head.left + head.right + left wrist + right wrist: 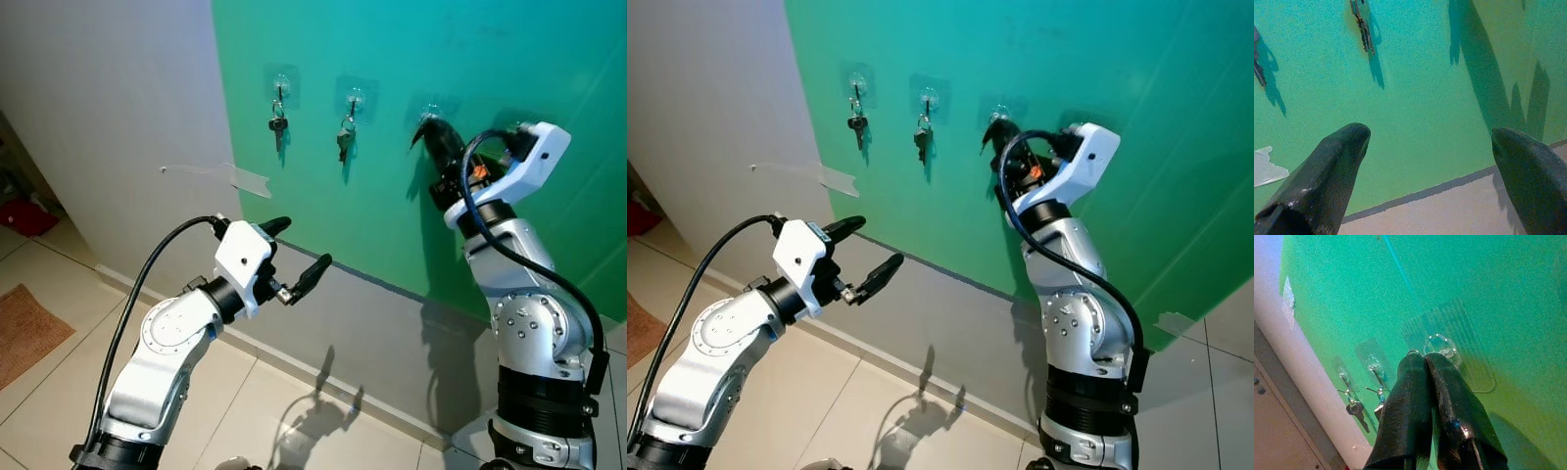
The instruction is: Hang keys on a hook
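Nearest, the left end effector (294, 253) hangs spread wide and empty, low by the grey wall. Behind stands the green wall (549, 59). Up there the right end effector (1424, 363) is pressed together at the third hook (1439, 343), a thin ring peeping out. Keys are small, light, hard and slippery, so pinch the ring.

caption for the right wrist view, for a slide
Right gripper, fingers shut, at a clear adhesive hook on the green wall.
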